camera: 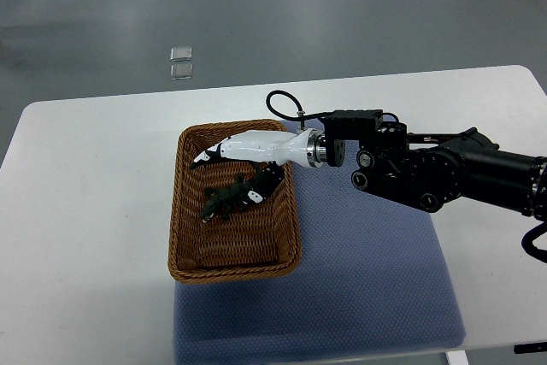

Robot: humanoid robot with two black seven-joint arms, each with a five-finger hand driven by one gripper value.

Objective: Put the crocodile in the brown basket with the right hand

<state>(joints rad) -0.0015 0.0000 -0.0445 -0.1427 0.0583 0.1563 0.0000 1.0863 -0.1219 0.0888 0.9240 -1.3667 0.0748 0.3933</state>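
A brown wicker basket (190,237) sits on the white table (85,211), nearly all of it over a blue-grey mat (367,288). Inside it lies the dark green toy crocodile (224,199). The right hand (248,164) reaches over the basket, lower fingers (265,185) touching the crocodile's tail end; a firm grip cannot be confirmed.

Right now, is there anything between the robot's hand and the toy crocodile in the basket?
Nothing shows between them in the top view. The right hand is over the brown basket, its fingers right against the crocodile, which lies inside.
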